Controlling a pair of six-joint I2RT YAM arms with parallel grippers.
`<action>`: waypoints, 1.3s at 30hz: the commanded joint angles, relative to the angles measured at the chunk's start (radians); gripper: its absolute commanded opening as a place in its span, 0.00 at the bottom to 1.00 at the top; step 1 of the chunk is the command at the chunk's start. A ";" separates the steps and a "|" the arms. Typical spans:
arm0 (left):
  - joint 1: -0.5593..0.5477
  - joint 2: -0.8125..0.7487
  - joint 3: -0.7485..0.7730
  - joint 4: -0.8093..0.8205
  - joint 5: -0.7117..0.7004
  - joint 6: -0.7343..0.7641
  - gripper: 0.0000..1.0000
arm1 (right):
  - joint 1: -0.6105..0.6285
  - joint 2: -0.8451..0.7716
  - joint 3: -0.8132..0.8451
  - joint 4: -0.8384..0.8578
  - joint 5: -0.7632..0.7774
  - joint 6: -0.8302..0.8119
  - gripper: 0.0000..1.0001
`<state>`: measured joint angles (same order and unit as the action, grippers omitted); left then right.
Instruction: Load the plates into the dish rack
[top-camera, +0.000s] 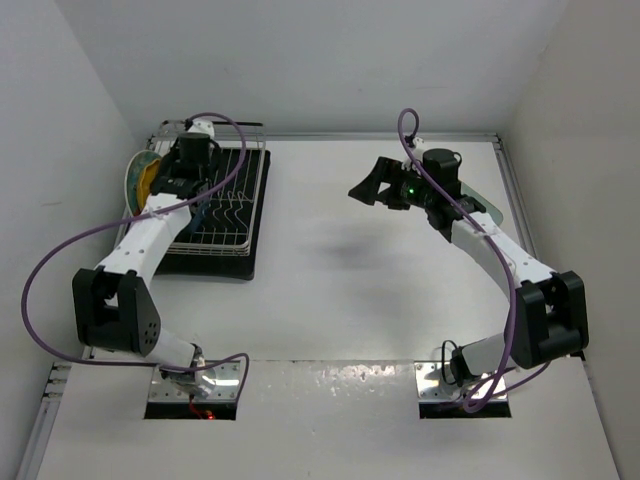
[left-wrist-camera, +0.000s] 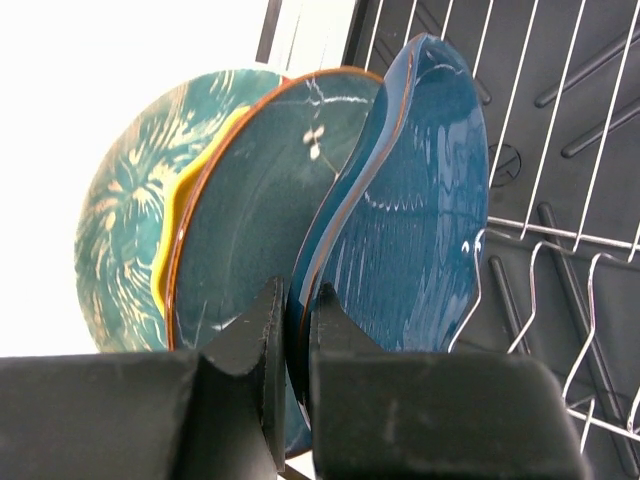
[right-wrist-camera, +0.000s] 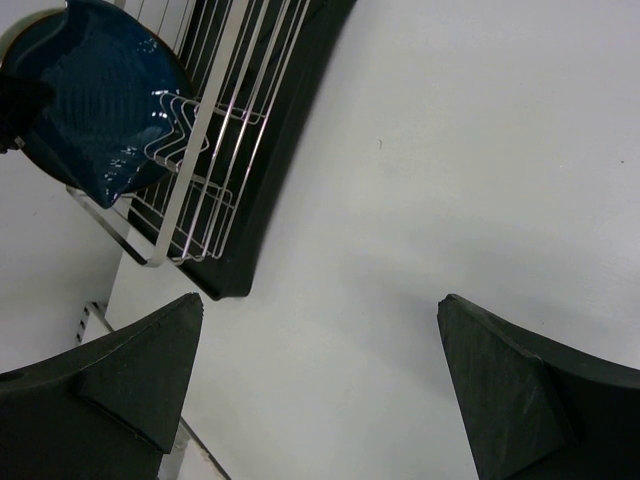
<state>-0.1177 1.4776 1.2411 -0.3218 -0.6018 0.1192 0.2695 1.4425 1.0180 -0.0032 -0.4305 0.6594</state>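
Down at the near edge both arm bases sit bolted, and the white table opens out beyond them. Mid-table on the right, the right gripper hangs above bare tabletop, fingers spread wide with nothing between them. Just past it, a mint plate peeks out from under the right arm, lying flat, well apart from the rack. Over to the far left, there's the rack on its black tray, and the left arm reaches right into it. The left gripper has its fingers pinched narrow on the upper rim of the blue plate, which stands on edge among the wires. Stacked upright just left of it: the teal plate, then the yellow plate, then a teal-and-cream patterned plate at the rack's left side.
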 joint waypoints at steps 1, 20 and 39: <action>0.036 0.078 -0.005 0.006 0.040 0.033 0.01 | -0.009 -0.002 0.042 0.016 -0.008 0.002 1.00; 0.027 0.030 -0.215 0.006 0.166 -0.003 0.26 | -0.013 -0.074 0.011 0.008 0.009 -0.011 1.00; 0.027 0.003 -0.239 -0.059 0.237 0.010 0.52 | -0.012 -0.136 -0.050 0.006 0.027 -0.009 1.00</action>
<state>-0.0940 1.4841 1.0142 -0.3046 -0.4095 0.1280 0.2626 1.3415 0.9752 -0.0193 -0.4175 0.6552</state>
